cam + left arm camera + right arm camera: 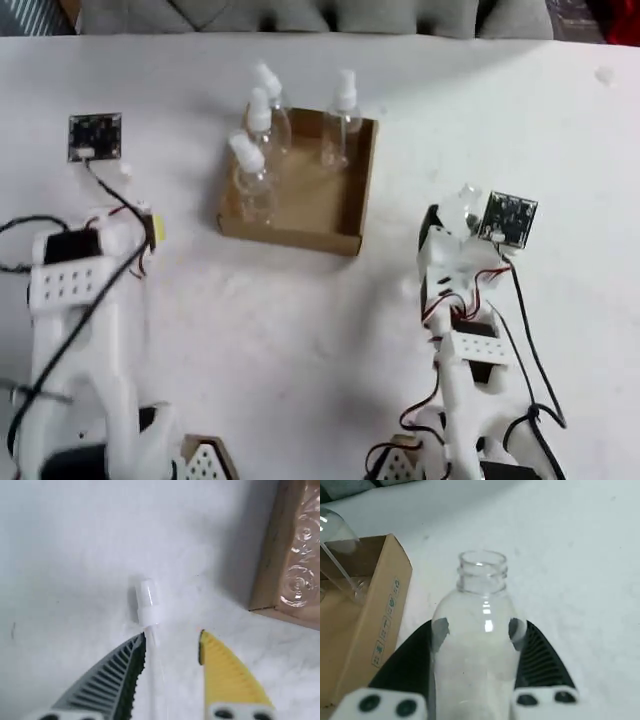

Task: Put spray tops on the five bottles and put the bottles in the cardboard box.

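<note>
The left gripper [172, 636] hovers low over the white table [75, 540] with its grey and yellow fingers spread apart. The loose spray top [148, 599] lies flat on the table just beyond the fingertips. Its thin dip tube runs back into the gap, lying close along the grey finger [117, 672] and clear of the yellow one [225, 672]. A corner of the cardboard box [272, 565] sits just beside it. The right gripper [479, 627] is clamped on an uncapped clear bottle [481, 572]. Its black fingers press the bottle's shoulders from both sides, and the open neck points away from the wrist, near the box's outer wall [375, 625]. From above, this bottle [463, 200] is held at the right gripper [455, 218], to the right of the cardboard box [345, 238]. Four capped bottles [343, 120] stand in the box, three grouped at its left side and one at the far right corner. The left gripper [150, 228] sits to the box's left.
</note>
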Controlling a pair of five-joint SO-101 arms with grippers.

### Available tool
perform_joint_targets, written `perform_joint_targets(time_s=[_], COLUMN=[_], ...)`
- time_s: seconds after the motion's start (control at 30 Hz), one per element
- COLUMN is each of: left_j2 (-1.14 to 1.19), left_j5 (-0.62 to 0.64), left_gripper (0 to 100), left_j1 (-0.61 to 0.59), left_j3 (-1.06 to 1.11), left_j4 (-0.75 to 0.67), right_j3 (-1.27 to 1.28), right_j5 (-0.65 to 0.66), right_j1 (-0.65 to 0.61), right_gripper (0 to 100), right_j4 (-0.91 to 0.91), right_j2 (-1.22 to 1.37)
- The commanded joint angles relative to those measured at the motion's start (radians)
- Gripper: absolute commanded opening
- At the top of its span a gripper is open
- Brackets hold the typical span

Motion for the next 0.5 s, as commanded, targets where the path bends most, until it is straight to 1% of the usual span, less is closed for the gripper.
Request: perform_joint_targets(time_s=[0.0, 0.13, 0.23, 0.47], left_j2=[0.163, 0.329, 0.452, 0.704], left_j5=[0.014, 0.008, 0.008, 0.006], left_gripper=[21, 21, 21, 21], left_j1=[-0.035, -0.071, -0.088, -0.087], left_j3=[-0.117, -0.199, -0.276, -0.439], left_j4=[-0.06, -0.106, -0.097, -0.097], right_j3=[-0.012, -0.012, -0.012, -0.012], right_j5=[0.002, 0.002, 0.002, 0.002], right_j1=[0.002, 0.001, 0.001, 0.001], right_gripper=[1.7, 1.7, 1.7, 1.7], right_j4=[-0.025, -0.025, -0.025, -0.025], right_j2=[-0.025, -0.025, -0.025, -0.025])
